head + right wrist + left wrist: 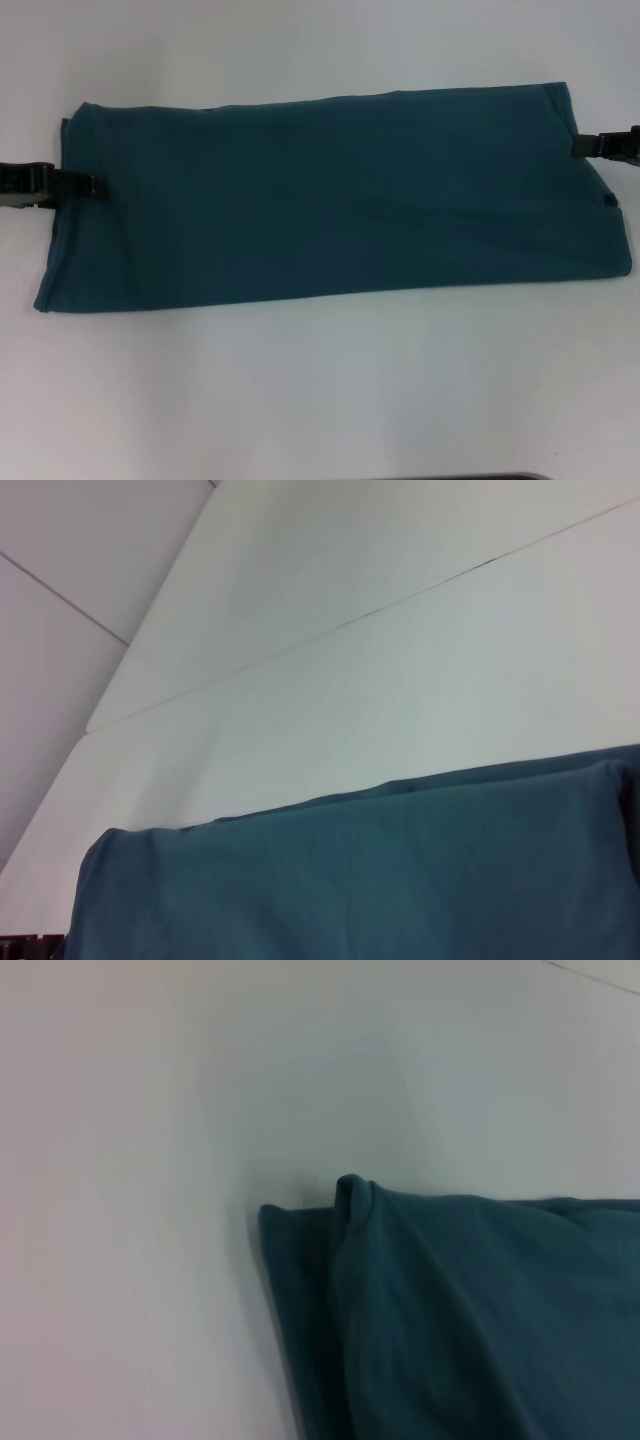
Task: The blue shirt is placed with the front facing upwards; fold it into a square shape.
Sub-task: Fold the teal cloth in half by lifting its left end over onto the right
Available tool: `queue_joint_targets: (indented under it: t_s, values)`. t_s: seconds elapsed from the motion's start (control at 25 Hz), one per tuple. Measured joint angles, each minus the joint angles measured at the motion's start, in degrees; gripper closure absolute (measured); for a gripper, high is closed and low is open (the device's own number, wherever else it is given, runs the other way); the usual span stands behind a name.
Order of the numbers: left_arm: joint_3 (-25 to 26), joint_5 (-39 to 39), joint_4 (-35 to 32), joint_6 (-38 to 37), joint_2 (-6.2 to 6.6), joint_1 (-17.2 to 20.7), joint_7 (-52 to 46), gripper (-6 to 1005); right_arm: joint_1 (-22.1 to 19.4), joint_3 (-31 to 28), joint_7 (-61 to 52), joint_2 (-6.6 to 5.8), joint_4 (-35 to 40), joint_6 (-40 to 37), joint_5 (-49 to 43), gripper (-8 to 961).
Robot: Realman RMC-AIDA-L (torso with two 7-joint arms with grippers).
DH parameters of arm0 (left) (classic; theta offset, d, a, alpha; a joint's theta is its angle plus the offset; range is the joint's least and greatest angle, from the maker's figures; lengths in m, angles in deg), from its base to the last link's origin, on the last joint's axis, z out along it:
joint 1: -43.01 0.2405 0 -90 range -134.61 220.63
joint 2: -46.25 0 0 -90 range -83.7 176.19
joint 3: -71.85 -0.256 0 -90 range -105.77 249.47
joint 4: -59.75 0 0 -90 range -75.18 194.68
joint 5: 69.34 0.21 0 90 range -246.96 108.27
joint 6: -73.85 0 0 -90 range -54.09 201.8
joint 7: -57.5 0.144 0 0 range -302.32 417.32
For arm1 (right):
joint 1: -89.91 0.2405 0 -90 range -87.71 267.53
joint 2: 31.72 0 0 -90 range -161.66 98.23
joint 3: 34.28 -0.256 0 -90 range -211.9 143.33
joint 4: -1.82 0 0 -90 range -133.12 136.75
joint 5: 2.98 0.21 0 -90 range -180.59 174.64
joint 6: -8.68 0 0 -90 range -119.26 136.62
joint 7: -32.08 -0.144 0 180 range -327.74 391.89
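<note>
Shirt [330,200] lies across the middle of the frame on my white table [320,400], folded into a long teal band. My left gripper [88,186] reaches in level from the left edge, my right gripper [583,146] from the right edge; each is pinched on a shirt end.

A plain white worktop [320,400] fills the view. A blue shirt [330,200] lies flat across it, folded into a long band.
</note>
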Motion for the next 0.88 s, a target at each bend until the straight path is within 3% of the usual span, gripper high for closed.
queue_joint_targets:
  t_s: [0.88]
  values:
    - [0.01,0.90,1.00,-0.19,-0.10,-0.54,0.53,146,-0.03,0.02,0.09,-0.03,0.00,-0.03,0.04,948]
